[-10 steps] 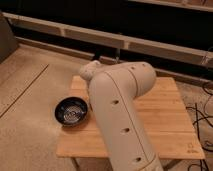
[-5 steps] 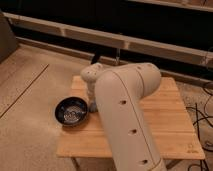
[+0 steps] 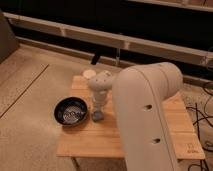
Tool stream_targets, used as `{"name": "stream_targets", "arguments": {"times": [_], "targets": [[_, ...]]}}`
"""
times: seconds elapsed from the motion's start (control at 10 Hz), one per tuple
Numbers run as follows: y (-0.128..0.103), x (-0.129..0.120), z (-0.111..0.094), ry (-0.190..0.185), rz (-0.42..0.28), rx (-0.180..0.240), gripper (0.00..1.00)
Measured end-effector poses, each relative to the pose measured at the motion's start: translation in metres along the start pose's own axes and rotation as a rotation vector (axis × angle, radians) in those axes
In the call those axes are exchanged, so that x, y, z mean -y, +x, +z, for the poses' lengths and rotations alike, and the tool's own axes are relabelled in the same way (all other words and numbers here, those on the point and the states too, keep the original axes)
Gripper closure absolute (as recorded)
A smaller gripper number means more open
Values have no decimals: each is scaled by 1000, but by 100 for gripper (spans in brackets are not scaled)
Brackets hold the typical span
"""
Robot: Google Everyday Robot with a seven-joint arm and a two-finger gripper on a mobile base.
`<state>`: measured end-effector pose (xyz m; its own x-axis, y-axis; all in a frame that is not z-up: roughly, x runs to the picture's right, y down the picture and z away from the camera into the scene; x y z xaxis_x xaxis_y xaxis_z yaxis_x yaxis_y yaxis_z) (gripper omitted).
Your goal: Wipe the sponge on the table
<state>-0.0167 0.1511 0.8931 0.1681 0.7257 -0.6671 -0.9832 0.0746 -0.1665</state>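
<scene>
Tool [image 3: 98, 114] sits low on bench [image 3: 90, 142], just right of bowl [image 3: 70, 111]; I can't tell its grip. A leftward stroke could shove the bowl off.

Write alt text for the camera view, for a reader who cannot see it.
A white robot arm reaches over a small bamboo-slat table, its tool pointing down at the tabletop with a small grey thing, perhaps the sponge, at its tip. A black bowl sits just beside it, and a pale round object lies at the table's far left corner.

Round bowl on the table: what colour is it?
Black round bowl, camera view; gripper beside it.
</scene>
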Motion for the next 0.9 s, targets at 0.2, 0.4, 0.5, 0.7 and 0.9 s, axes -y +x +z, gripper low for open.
{"name": "stream_targets", "arguments": {"times": [0.2,0.4,0.5,0.7,0.9], "targets": [[13,28,-2,9,67,-13,81],[18,73,-5,44,148,-49,81],[11,88,-6,71,151,-61,81],[-8,108,-8,116,141,-77,81],[-42,126,-10,163,117,-75,81]]}}
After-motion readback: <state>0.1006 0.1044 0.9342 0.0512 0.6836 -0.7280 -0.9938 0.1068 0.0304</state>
